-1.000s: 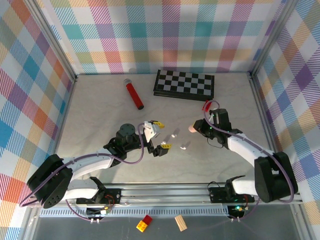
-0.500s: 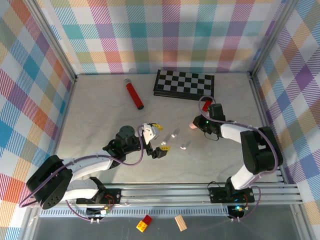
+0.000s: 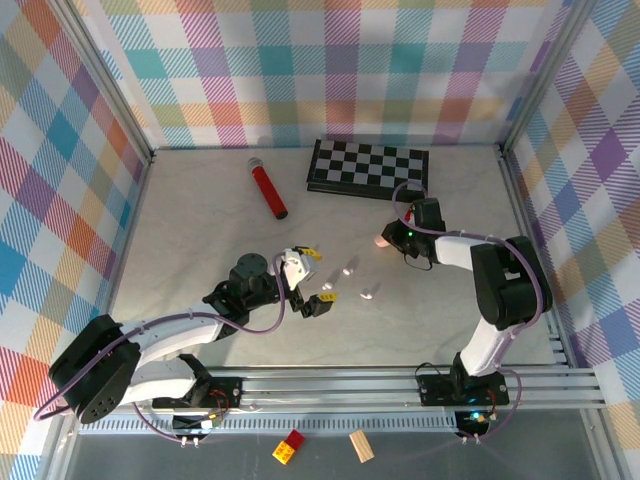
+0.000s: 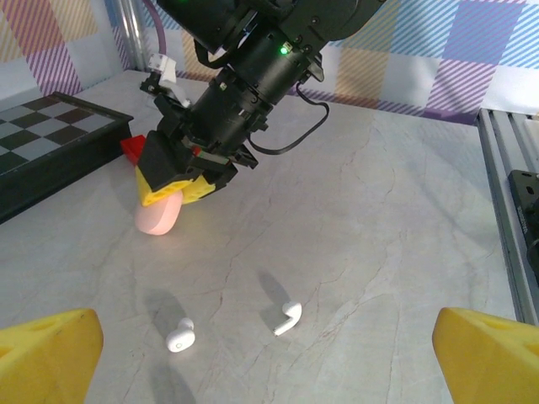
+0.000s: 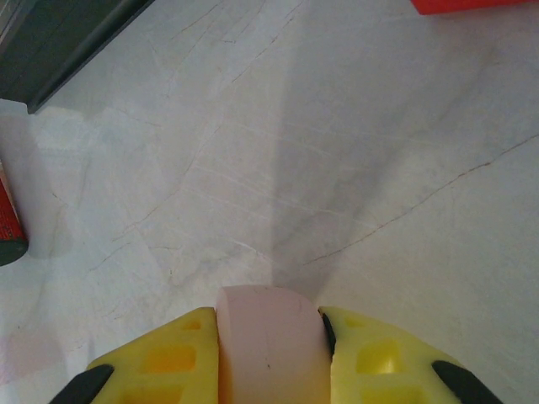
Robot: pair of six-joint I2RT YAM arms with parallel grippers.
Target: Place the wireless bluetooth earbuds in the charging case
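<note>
marble tabletop, white earbuds, pink case

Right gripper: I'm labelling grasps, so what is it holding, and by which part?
The right gripper is shut on the pink oval case, pinched across its two opposite sides, with its rounded end protruding.

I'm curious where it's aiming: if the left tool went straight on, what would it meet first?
Likely the stemmed white earbud lying almost dead ahead, though depth is hard to judge.
</note>
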